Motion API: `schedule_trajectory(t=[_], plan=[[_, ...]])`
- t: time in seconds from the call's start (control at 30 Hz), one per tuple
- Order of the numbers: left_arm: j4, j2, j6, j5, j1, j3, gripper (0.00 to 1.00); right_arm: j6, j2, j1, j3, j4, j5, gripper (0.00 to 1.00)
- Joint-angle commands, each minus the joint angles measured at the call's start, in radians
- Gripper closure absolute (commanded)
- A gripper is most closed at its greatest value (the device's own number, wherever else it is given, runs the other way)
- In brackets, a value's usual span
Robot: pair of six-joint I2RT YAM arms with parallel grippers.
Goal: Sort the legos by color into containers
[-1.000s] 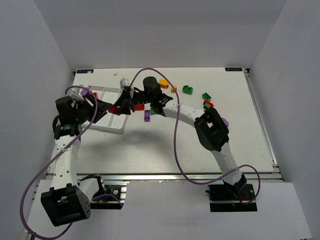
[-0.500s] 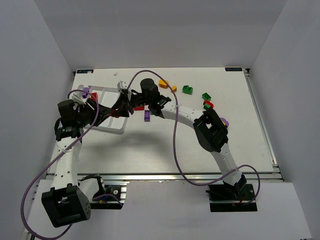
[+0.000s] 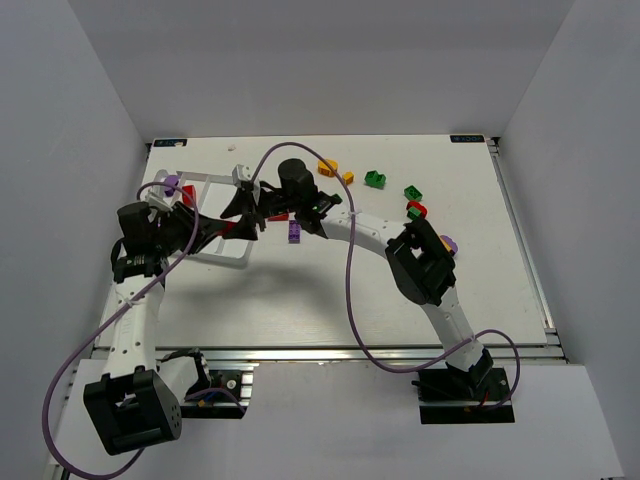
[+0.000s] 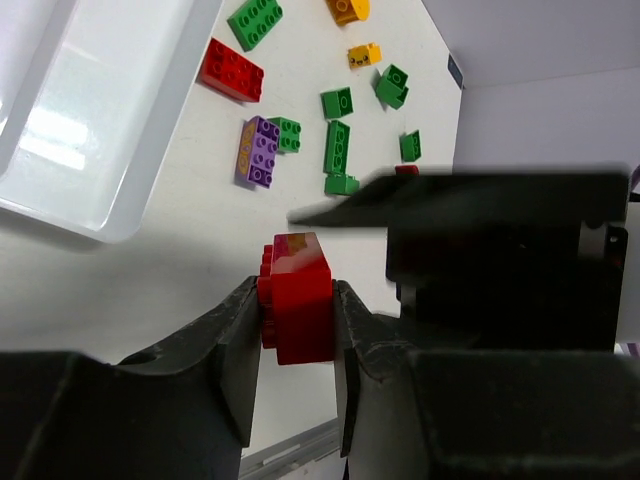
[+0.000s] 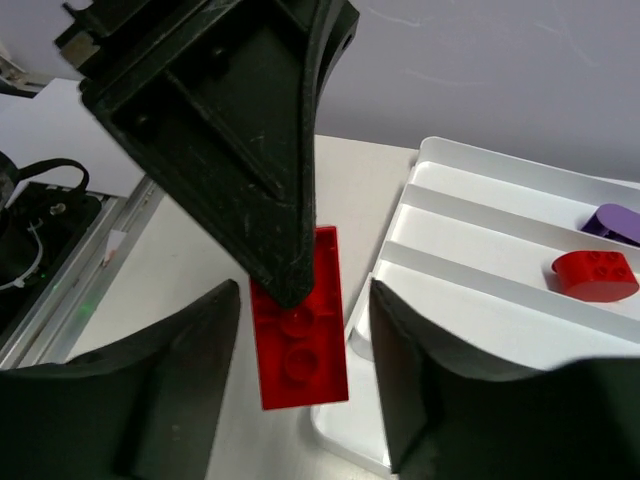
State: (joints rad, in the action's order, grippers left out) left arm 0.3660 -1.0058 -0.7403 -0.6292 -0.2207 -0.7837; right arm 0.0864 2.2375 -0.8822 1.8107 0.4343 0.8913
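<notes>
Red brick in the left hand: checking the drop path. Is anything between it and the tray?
Nothing visible. The red brick hangs beside the tray; the right hand is on its far side.

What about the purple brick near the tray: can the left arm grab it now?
Probably not: the left gripper is shut on a red brick, and the right gripper hangs just ahead of it, before the purple brick.

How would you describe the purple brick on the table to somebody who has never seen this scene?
Start at the white tray on the table's left. Just past its right side lies the purple brick, long and studded. Its neighbours, a red brick and a small green brick, differ in colour.
</notes>
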Motion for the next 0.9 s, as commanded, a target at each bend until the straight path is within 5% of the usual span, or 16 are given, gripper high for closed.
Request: schedule_trajectory(t=[0.0,0.17,0.5,0.87], plan=[[0.004,0.029,0.022,-0.044,0.009,-0.022,1.0,-0.016,-0.019,-0.003,0.033,0.021,-0.029,0.3],[0.045,0.042,0.048,-0.03,0.007,-0.042,1.0,-0.033,-0.027,0.017,0.013,0.026,-0.048,0.11],[0.132,0.046,0.11,0.078,0.007,-0.081,1.0,-0.004,-0.117,0.107,-0.152,0.02,-0.163,0.11],[0.186,-0.089,0.185,0.382,0.006,-0.163,1.0,0.277,-0.361,0.299,-0.385,-0.212,-0.111,0.11]])
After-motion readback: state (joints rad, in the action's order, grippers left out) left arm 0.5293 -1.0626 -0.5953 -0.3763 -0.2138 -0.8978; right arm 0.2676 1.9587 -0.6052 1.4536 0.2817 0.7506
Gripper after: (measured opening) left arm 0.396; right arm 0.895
